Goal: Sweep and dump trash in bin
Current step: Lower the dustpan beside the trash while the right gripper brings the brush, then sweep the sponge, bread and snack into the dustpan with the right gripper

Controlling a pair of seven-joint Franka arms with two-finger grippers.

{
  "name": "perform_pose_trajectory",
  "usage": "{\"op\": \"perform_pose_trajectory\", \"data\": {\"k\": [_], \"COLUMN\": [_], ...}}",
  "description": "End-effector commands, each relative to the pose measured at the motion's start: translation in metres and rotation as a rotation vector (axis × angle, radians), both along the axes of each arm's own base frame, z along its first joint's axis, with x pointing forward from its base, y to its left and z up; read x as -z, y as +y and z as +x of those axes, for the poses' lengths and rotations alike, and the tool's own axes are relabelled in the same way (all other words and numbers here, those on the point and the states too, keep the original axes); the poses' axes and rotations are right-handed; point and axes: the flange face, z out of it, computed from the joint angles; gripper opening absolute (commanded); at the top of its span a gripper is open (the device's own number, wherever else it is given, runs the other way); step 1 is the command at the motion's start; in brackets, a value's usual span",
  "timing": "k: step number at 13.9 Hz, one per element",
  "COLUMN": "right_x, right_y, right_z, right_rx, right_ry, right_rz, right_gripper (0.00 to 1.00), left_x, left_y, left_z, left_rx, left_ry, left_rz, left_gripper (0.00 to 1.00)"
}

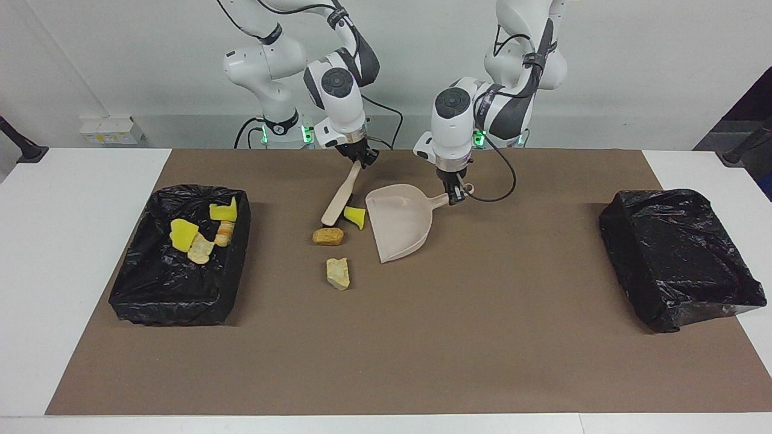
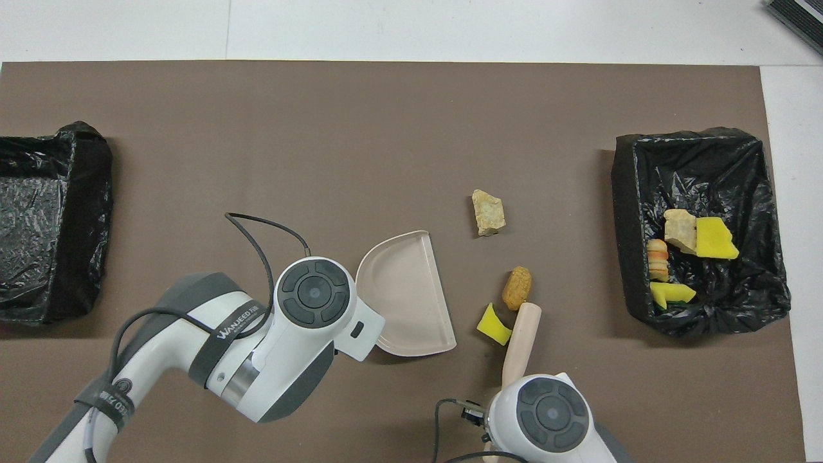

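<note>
Now: right pincer (image 1: 360, 158) clamped on the handle of the beige hand brush (image 1: 341, 193), brush slanting down from it to the brown mat (image 1: 422, 349) on the desk (image 1: 60, 199); just below that pincer, at the brush head, a yellow sponge chunk (image 1: 355, 216) and an orange-brown bread-like lump (image 1: 328, 236), both near the brush head, contact not clear; farther out from the same pincer, a tan rocky piece (image 1: 338, 273) lying apart from the two; left pincer (image 1: 456, 196) shut on the handle of the beige dustpan (image 1: 399, 223), pan spreading away from it with its open edge turned toward the yellow chunk, just beside it; well off from the right pincer, toward that arm's end of the desk, a black-lined bin (image 1: 139, 289) holding four more pieces of trash (image 1: 199, 232), yellow and tan; well away from the left pincer, toward that arm's end, a second black-lined bin (image 1: 678, 259).
</note>
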Motion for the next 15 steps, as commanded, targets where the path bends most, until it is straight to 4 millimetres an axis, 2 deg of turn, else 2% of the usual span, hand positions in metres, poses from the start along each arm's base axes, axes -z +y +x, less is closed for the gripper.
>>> {"op": "perform_pose_trajectory", "data": {"k": [1, 3, 7, 11, 13, 15], "right_x": [-0.008, -0.017, -0.020, -0.040, -0.051, -0.071], "right_y": [0.034, 0.050, 0.059, 0.091, 0.089, 0.066], "right_z": [0.034, 0.048, 0.043, 0.046, 0.046, 0.041], "right_rx": [0.048, 0.052, 0.024, -0.045, -0.082, -0.167], "right_ry": [0.025, 0.021, 0.015, -0.015, -0.035, -0.007], "right_rz": [0.092, 0.123, 0.128, 0.155, 0.144, 0.130], "right_gripper": [0.00, 0.00, 0.00, 0.00, 0.00, 0.00], "left_x": [-0.001, 0.000, 0.001, 0.001, 0.002, 0.002], "left_y": [0.007, 0.007, 0.012, 0.013, 0.020, 0.022], "left_z": [-0.003, 0.000, 0.003, 0.004, 0.009, 0.011], "left_rx": [0.023, 0.028, 0.017, 0.012, -0.003, -0.005], "left_ry": [-0.030, -0.042, -0.040, -0.038, -0.040, -0.042], "left_rz": [-0.004, -0.016, -0.015, -0.015, -0.015, -0.017], "left_gripper": [0.00, 0.00, 0.00, 0.00, 0.00, 0.00]}}
